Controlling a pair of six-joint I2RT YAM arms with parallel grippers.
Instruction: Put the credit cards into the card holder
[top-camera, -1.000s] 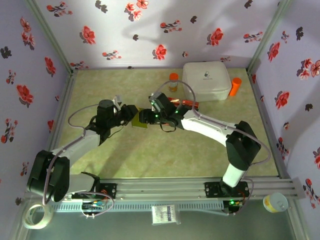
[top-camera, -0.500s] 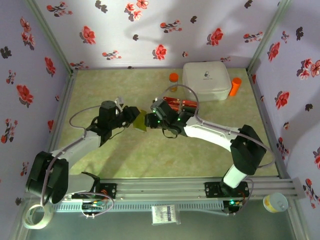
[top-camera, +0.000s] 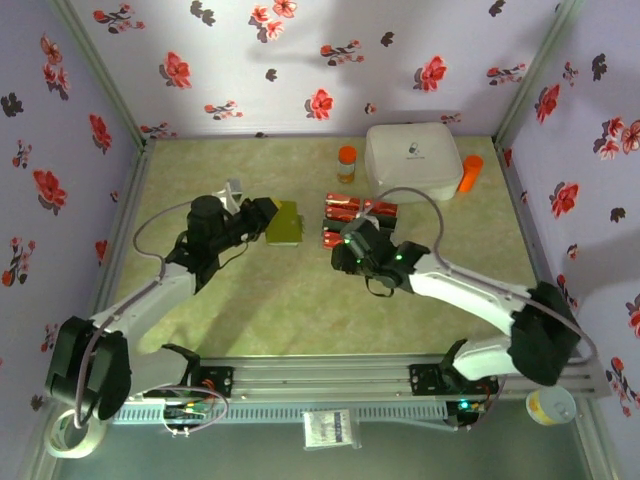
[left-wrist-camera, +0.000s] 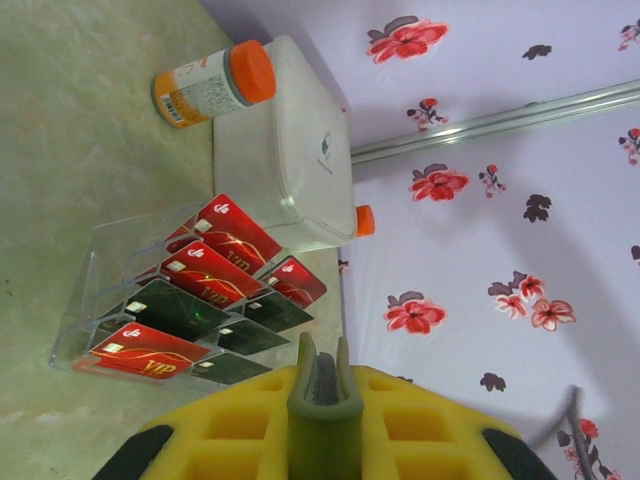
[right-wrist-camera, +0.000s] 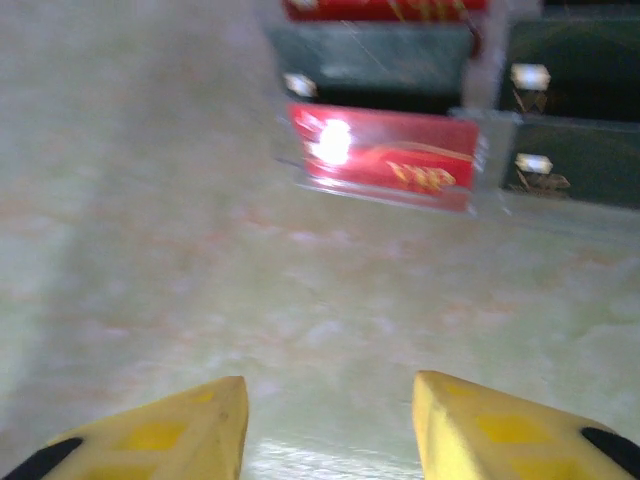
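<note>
At 7 o'clock, off the near rail, lies a tape roll (top-camera: 74, 433). The left arm (top-camera: 150, 295) rises from the 7 o'clock corner towards the middle of the tabletop (top-camera: 300, 310), and the right arm (top-camera: 470, 290) bends in from 5 o'clock, its wrist aimed at 10 o'clock.

The left jaws are closed tight on the card holder (top-camera: 285, 222), gripping it by its edge. In the left wrist view the yellow fingers (left-wrist-camera: 420, 425) pinch the olive-green edge (left-wrist-camera: 324, 400) between them. Seen from above, the holder sits just left of centre, raised flat at the tip of the left jaws.

The right jaws stand partly open with nothing between them. In the right wrist view, which is blurred, the two yellow fingertips (right-wrist-camera: 165, 430) hang over bare tabletop just short of the credit cards (right-wrist-camera: 385, 160).

The credit cards (top-camera: 358, 210) are at the centre, at 3 o'clock from the holder and apart from it. They stand tilted in the slots of a clear rack (left-wrist-camera: 90, 290), red ones (left-wrist-camera: 205, 280) mixed with black ones (left-wrist-camera: 180, 310).

Beyond the rack, at 12 o'clock, an orange-capped bottle (top-camera: 346, 161) stands upright beside a white box (top-camera: 413, 160), and a second bottle (top-camera: 470, 172) stands at the box's 3 o'clock side
</note>
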